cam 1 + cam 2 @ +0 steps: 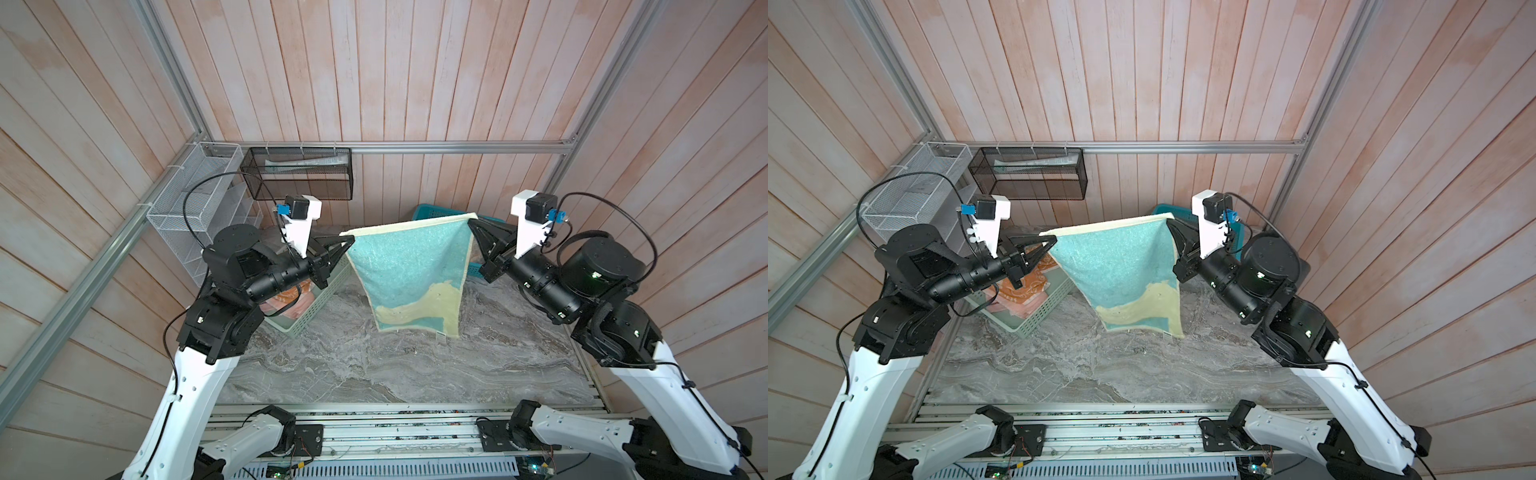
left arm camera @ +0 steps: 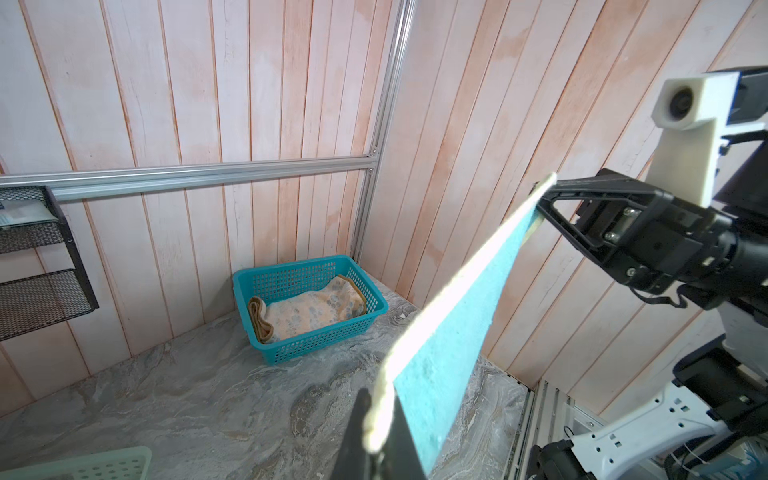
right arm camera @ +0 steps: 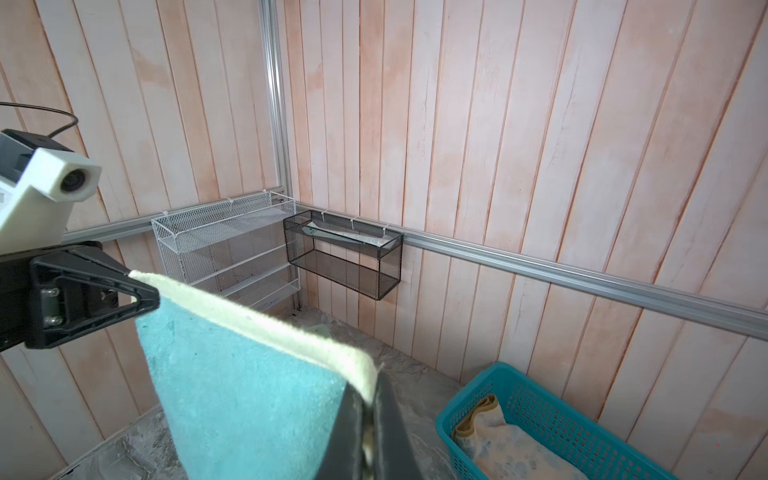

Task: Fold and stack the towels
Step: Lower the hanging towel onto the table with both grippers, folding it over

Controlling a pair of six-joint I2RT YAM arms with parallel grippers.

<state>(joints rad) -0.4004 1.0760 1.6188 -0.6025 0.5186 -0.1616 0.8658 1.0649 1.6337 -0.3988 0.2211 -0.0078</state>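
Above the marble table (image 1: 374,374), the teal and pale-yellow towel (image 1: 409,270) hung spread between the left gripper (image 1: 350,240) and right gripper (image 1: 471,222), each pinched tight on a top corner, so lowering both evenly with the edge taut should lay it flat.

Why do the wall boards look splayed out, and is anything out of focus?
In both top views a wide lens fans the wall planks outward. In the left wrist view the towel is blurred and washed out along its near edge, while the teal basket is sharp. In the right wrist view the right gripper is blurred up close.
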